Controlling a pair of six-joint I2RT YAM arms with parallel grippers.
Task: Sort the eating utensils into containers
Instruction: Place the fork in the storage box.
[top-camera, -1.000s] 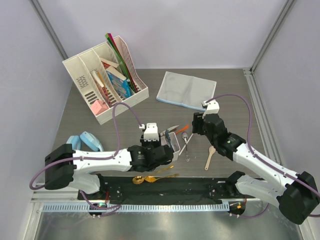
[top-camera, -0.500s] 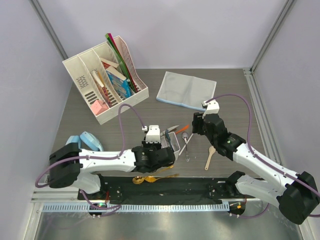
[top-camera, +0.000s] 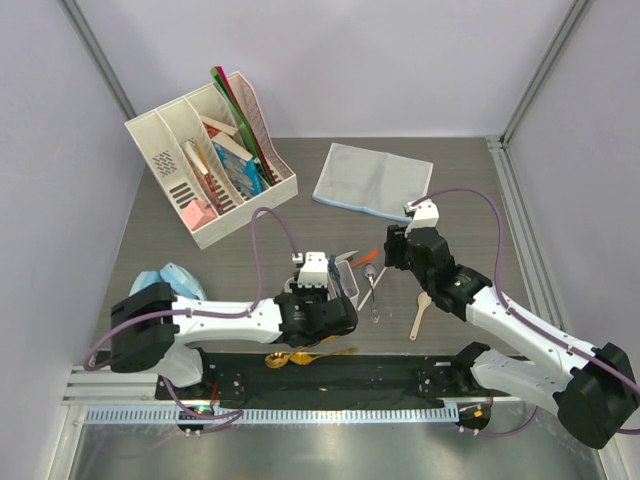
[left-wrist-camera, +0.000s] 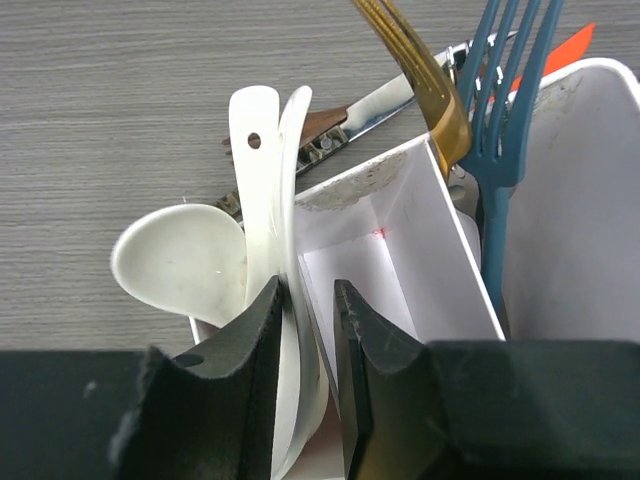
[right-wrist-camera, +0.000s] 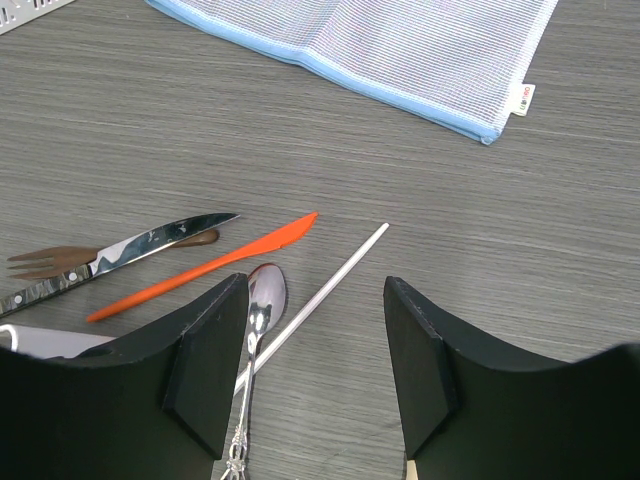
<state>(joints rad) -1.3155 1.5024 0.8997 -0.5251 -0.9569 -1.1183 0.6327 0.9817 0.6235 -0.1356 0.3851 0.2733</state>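
My left gripper (left-wrist-camera: 308, 300) is part open around the handle of a white ceramic soup spoon (left-wrist-camera: 268, 190), which stands at the left end of the white divided box (left-wrist-camera: 420, 230). A second white soup spoon (left-wrist-camera: 178, 262) lies against it. A gold fork (left-wrist-camera: 420, 85) and a blue fork (left-wrist-camera: 500, 110) lean in the box. In the top view the left gripper (top-camera: 335, 292) is at the box (top-camera: 352, 288). My right gripper (right-wrist-camera: 315, 340) is open and empty above a silver spoon (right-wrist-camera: 262, 300), a white stick (right-wrist-camera: 325, 285) and an orange knife (right-wrist-camera: 200, 265).
A silver knife (right-wrist-camera: 150, 240) and a brown fork (right-wrist-camera: 40, 262) lie left of the orange knife. A wooden spoon (top-camera: 420, 315) lies right of the box and gold spoons (top-camera: 300, 357) lie near the arm bases. The grey-blue cloth (top-camera: 372, 178) and file organiser (top-camera: 210, 160) are at the back.
My left wrist has shifted a little to the right, closer over the box. The right arm has not moved.
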